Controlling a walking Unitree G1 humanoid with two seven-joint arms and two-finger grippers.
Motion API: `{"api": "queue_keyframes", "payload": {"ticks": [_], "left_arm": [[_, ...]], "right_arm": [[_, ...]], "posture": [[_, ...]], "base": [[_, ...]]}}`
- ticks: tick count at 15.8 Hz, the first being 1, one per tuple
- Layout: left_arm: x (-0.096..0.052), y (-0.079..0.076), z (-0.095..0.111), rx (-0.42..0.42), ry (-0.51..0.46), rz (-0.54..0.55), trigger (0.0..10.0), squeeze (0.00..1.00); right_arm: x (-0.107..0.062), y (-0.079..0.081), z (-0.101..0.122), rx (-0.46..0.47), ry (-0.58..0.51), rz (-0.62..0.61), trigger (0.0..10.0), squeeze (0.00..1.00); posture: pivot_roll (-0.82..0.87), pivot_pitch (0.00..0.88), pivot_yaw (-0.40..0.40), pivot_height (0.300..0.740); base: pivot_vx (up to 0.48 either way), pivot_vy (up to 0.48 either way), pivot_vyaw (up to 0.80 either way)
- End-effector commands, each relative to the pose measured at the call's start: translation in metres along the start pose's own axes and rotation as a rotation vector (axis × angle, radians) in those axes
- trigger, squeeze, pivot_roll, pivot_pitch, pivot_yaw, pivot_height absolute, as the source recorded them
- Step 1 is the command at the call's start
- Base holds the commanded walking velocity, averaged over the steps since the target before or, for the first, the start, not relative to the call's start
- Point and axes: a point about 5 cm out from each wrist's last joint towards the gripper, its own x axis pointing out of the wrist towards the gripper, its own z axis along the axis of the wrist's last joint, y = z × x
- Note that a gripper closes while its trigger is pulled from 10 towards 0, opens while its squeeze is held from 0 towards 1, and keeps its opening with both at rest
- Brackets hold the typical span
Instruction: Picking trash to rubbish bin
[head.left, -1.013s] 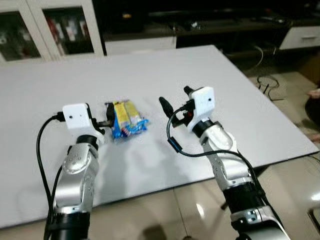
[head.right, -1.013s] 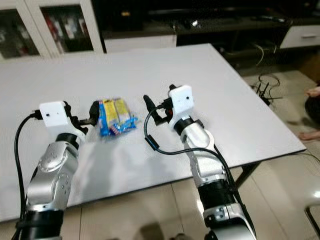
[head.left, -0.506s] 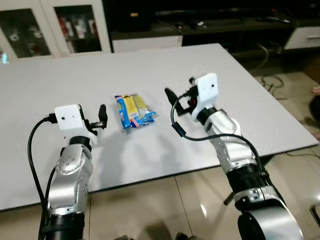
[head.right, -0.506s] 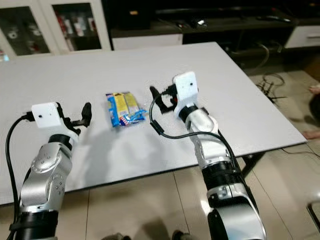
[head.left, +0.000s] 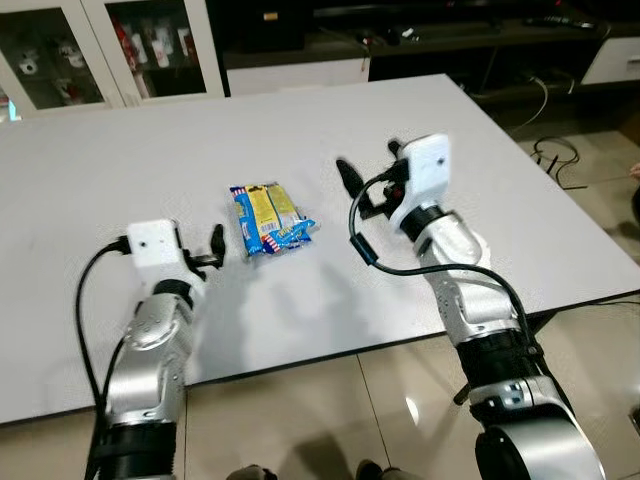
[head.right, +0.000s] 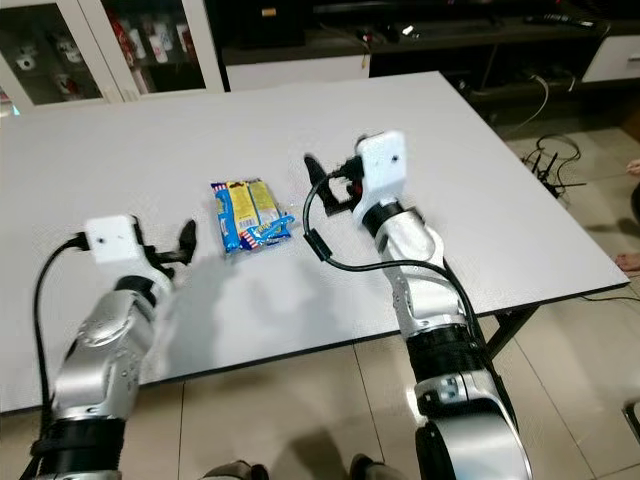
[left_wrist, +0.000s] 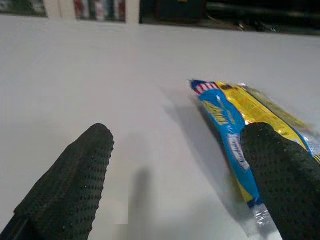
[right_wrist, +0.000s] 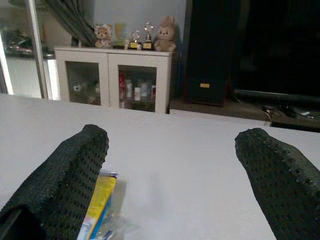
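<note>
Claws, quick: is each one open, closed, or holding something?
Left claw: open, empty, beside the snack packet.
Right claw: open, empty, above the table.

A broad white counter (head.left: 150, 140) stands over a glossy tiled floor (head.left: 330, 420). Behind it, a white cabinet with glass doors (head.left: 110, 45) holds small items on its shelves, with plush figures (right_wrist: 167, 40) on top. Next to it sits a dark low unit (head.left: 420, 30). Black cables (head.left: 555, 160) lie on the floor.
</note>
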Motion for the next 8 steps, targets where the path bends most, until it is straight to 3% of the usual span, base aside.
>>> {"api": "queue_keyframes", "payload": {"ticks": [1, 4, 8], "left_arm": [[0.004, -0.004, 0.002, 0.002, -0.016, -0.027, 10.0, 0.0], [0.014, -0.008, 0.005, 0.004, -0.042, -0.055, 10.0, 0.0], [0.029, -0.023, 0.011, 0.004, -0.061, -0.116, 10.0, 0.0]], "right_arm": [[-0.005, -0.004, 0.001, 0.008, -0.003, -0.024, 10.0, 0.0], [-0.01, -0.002, 0.006, 0.004, -0.026, -0.029, 10.0, 0.0], [-0.012, 0.0, 0.009, 0.001, -0.026, -0.029, 10.0, 0.0]], "posture": [[-0.08, 0.12, 0.052, 0.74], [-0.11, 0.14, 0.062, 0.74], [-0.12, 0.15, 0.062, 0.74]], "base": [[0.0, 0.0, 0.0], [0.0, 0.0, 0.0], [0.0, 0.0, 0.0]]}}
